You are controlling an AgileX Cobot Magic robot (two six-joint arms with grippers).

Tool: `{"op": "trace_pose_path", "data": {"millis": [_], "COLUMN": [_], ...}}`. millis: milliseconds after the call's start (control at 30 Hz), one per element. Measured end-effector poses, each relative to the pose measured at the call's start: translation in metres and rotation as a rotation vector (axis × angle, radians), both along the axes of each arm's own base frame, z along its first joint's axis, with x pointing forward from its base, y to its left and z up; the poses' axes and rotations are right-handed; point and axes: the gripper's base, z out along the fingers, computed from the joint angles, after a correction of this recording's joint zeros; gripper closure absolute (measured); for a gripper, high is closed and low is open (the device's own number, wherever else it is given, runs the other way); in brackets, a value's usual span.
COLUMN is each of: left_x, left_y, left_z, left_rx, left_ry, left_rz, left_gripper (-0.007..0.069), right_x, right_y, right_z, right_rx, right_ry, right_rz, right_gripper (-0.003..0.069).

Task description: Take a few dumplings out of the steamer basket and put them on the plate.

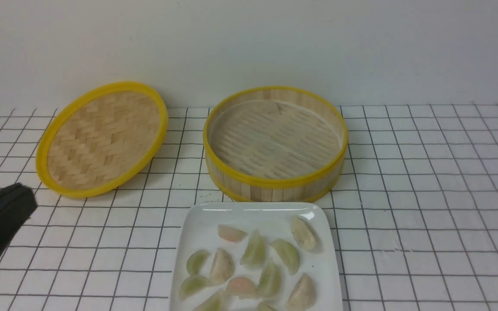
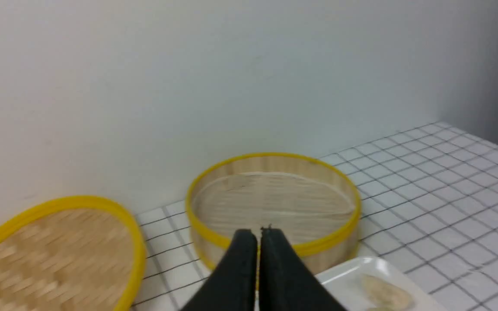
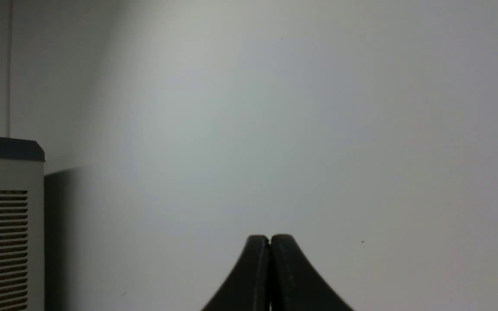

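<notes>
Front view: I see pale green crescent dumplings (image 1: 254, 249) on the glossy white squarish plate (image 1: 318, 216); my left gripper (image 2: 260, 235) (dark) has jaws together.

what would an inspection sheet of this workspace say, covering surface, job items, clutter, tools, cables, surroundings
surface: white table with a dark grid
job items: steamer basket with no dumplings visible inside; plate nearer the robot, with green dumplings, pinkish dumplings and beige dumplings on it, its near edge out of frame
clutter: woven lid left of the basket, otherwise nothing seen
tools: left tool shut, holding nothing; right tool shut, holding nothing
cables: nothing seen
surroundings: pale wall behind the table; slatted cabinet-like unit in the right wrist view
</notes>
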Motion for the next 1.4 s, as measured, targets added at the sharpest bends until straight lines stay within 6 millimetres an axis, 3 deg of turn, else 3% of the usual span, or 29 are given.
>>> {"op": "trace_pose_path", "data": {"millis": [100, 233, 300, 367, 433, 567, 1400], "left_x": [-0.007, -0.014, -0.015, -0.013, -0.013, -0.015, -0.015], "left_y": [0.011, 0.022, 0.024, 0.026, 0.026, 0.026, 0.026], "left_z": [-0.024, -0.082, -0.094, -0.123, -0.133, -0.14, -0.14], "left_rx": [0.012, 0.047, 0.05, 0.068, 0.084, 0.104, 0.105], "left_ry": [-0.003, 0.043, 0.052, 0.12, 0.169, 0.23, 0.231], "left_rz": [0.107, 0.264, 0.295, 0.333, 0.342, 0.338, 0.338], "left_gripper": [0.0631, 0.0631, 0.0631, 0.0631, 0.0631, 0.0631, 0.0631], "right_x": [0.0, 0.0, 0.0, 0.0, 0.0, 0.0, 0.0], "right_y": [0.0, 0.0, 0.0, 0.0, 0.0, 0.0, 0.0], "right_z": [0.0, 0.0, 0.0, 0.0, 0.0, 0.0, 0.0], "right_rx": [0.0, -0.001, -0.001, -0.001, -0.001, 0.0, 0.0], "right_ry": [0.0, 0.0, 0.0, -0.002, -0.002, -0.003, -0.003], "right_rz": [0.0, 0.0, 0.0, 0.002, 0.001, 0.001, 0.001], "right_gripper": [0.0673, 0.0673, 0.0673, 0.0673, 0.0673, 0.0673, 0.0673]}}
